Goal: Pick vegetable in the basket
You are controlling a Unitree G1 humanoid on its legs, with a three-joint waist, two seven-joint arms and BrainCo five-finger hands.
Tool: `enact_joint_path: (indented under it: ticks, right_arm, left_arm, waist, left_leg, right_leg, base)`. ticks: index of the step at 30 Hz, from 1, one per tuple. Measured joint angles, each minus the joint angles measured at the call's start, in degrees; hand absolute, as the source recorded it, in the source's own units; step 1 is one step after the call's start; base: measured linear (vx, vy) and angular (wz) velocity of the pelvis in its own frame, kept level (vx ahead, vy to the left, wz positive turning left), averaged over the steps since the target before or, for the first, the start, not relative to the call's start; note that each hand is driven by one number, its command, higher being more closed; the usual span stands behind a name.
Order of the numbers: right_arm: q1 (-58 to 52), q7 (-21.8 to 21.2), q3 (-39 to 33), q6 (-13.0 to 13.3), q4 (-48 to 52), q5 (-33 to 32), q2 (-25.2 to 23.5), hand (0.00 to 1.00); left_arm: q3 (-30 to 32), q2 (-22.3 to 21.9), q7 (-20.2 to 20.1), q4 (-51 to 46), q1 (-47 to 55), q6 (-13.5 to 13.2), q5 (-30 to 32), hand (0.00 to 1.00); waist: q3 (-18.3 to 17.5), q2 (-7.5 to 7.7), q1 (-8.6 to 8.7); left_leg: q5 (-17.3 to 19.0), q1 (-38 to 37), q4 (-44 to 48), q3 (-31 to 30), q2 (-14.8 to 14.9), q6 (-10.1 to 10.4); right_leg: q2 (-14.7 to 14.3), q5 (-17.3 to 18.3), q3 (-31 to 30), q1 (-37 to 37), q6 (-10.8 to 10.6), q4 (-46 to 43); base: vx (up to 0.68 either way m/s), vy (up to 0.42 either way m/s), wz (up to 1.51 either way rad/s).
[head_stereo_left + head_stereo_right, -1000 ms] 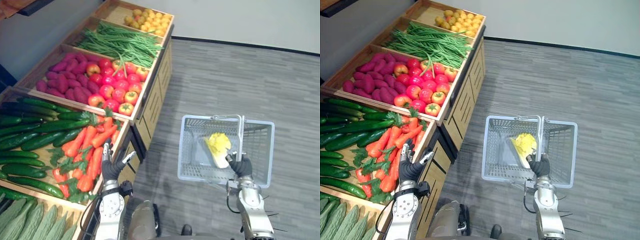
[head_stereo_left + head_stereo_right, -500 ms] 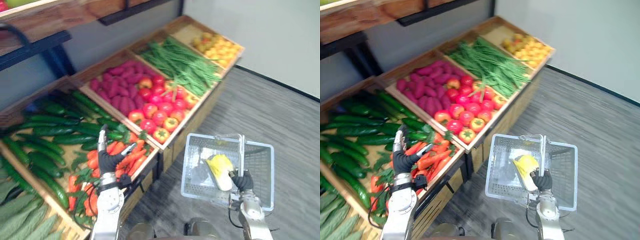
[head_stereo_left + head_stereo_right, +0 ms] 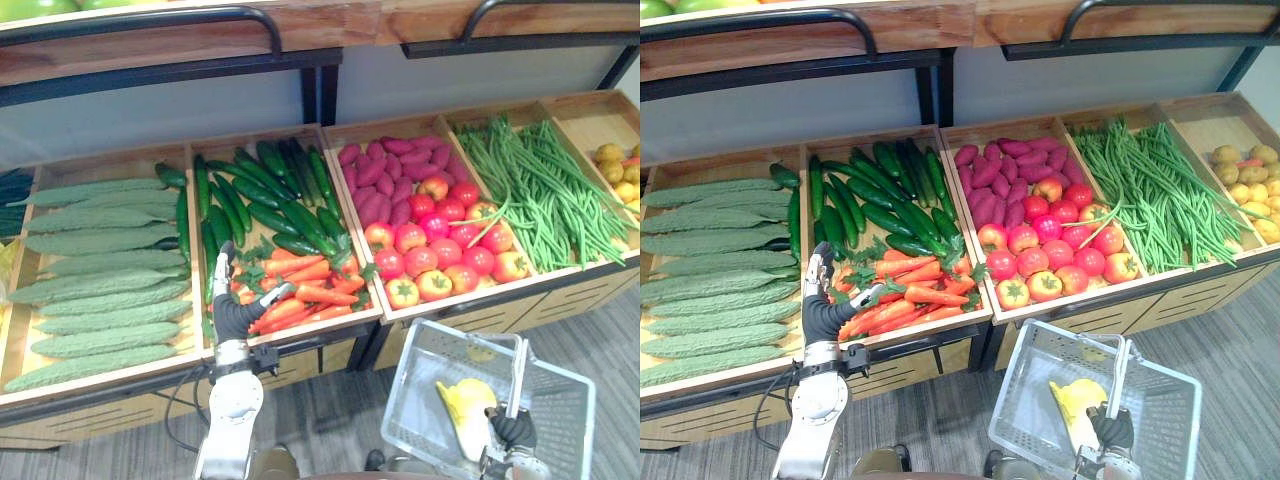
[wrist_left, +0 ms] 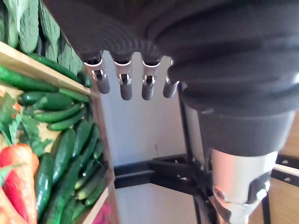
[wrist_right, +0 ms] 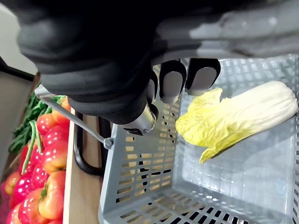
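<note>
Left hand (image 3: 236, 316), lower centre-left of the frame, hovers with fingers straight and spread. The carrots (image 3: 305, 295) lie just to its right, long axes running across the frame. At lower right, the right hand (image 3: 514, 429) clasps the handle of the basket (image 3: 415, 385), which holds a cabbage (image 3: 468, 415).

A pale grey plastic basket (image 3: 412, 395) with mesh walls is hanging over the grey floor (image 3: 330, 412), just in front of the vegetable stand (image 3: 300, 347). The right hand (image 3: 514, 430) is gripping its upright metal handle (image 3: 517, 365). One Chinese cabbage (image 3: 466, 415), yellow at the leaves and white at the stem, is lying on its side on the basket's bottom, beside the handle.
</note>
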State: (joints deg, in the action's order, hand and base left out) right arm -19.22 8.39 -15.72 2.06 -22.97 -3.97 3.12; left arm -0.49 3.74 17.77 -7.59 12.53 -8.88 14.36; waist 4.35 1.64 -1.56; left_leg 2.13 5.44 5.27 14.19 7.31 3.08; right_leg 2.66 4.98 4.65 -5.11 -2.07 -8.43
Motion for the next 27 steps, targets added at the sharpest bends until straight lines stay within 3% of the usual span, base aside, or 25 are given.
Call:
enact_joint_path:
  ticks: [6,10,17,27]
  right_arm:
    - [3.14,-2.58,-0.1,0.11,-4.3,0.12,1.8,1.0]
    - [4.78,-4.28,0.01,0.26,-5.06,1.31,2.68,1.0]
    - [8.1,-6.1,1.67,1.44,-5.06,3.0,4.62,1.0]
    - [11.14,-5.82,3.87,2.2,-5.06,2.97,5.65,1.0]
  left_arm:
    - [2.86,6.04,-2.47,9.76,-5.11,1.61,4.37,0.0]
    - [3.52,10.2,-2.72,13.83,-8.91,2.4,9.62,0.0]
    - [3.09,14.27,-2.63,18.65,-17.73,4.41,19.44,0.0]
    - [-7.44,15.86,-2.67,20.9,-25.16,5.18,30.13,0.0]
  waist:
    - [0.02,0.03,1.4]
    - [0.38,0.01,3.01]
    - [4.61,0.27,4.31]
    - [8.09,0.64,6.59]
  left_leg:
    - [-5.28,-2.12,-7.48,-0.03,-1.76,-0.5]
    - [-6.3,-1.87,-9.48,0.67,-2.49,-0.75]
    - [-7.4,1.21,-10.61,3.12,-2.78,-1.13]
    - [-7.48,2.46,-10.59,3.7,-2.91,-1.2]
  right_leg:
    - [0.39,-2.89,-0.02,-0.27,-0.17,3.16]
    - [0.06,-4.13,-0.88,-1.23,-0.44,4.61]
    - [-0.2,-6.96,-3.69,-5.36,-0.55,6.78]
    - [-0.34,-7.34,-5.39,-7.42,-0.53,6.75]
  base:
    - [0.03,0.036,0.0]
    - [0.0,0.021,-0.11]
    - [-0.03,0.016,-0.21]
    - [0.03,0.001,-0.09]
